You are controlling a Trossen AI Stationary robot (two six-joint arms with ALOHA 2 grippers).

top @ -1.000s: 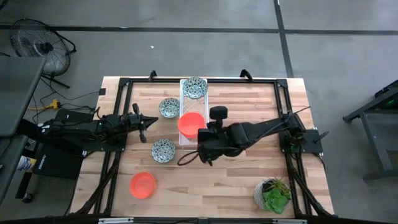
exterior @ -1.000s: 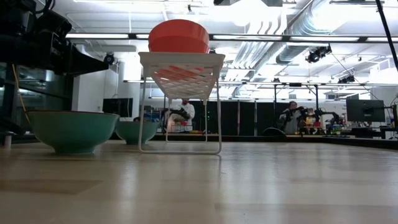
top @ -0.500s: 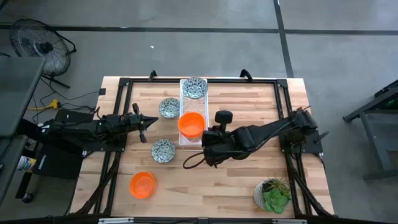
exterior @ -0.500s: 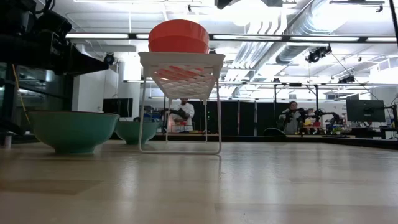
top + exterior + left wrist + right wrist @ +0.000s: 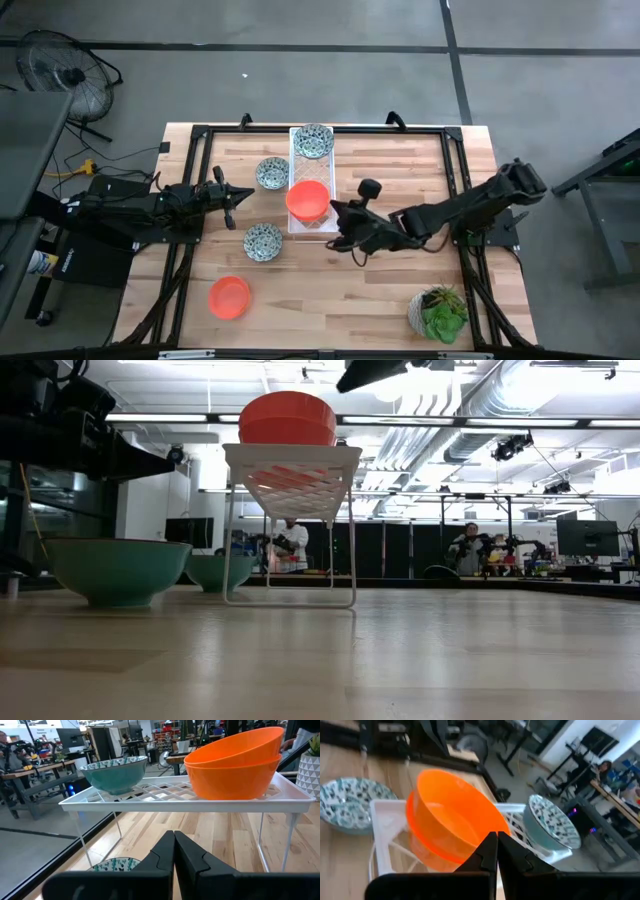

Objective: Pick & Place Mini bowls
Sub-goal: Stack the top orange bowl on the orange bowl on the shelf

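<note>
A white lattice tray (image 5: 311,165) stands on legs at the table's middle. On its near end sit two stacked orange mini bowls (image 5: 308,200) (image 5: 235,762); on its far end sits a patterned mini bowl (image 5: 313,141). Two patterned mini bowls (image 5: 271,173) (image 5: 263,241) and one orange mini bowl (image 5: 229,297) rest on the table to the tray's left. My right gripper (image 5: 336,210) (image 5: 492,840) is shut and empty, just right of the stacked orange bowls, pointing at them. At the table's left side, my left gripper (image 5: 236,197) (image 5: 174,842) is shut and held level.
A pale pot with a green plant (image 5: 437,312) stands at the near right corner. A black frame (image 5: 320,128) runs around the table's edges. Bare wood lies between the tray and the plant. People stand in the room beyond the table.
My right gripper has stayed in about the same place but has tipped from pointing steeply down to nearly level, staying shut. The stacked orange bowls and the tray have kept their place.
</note>
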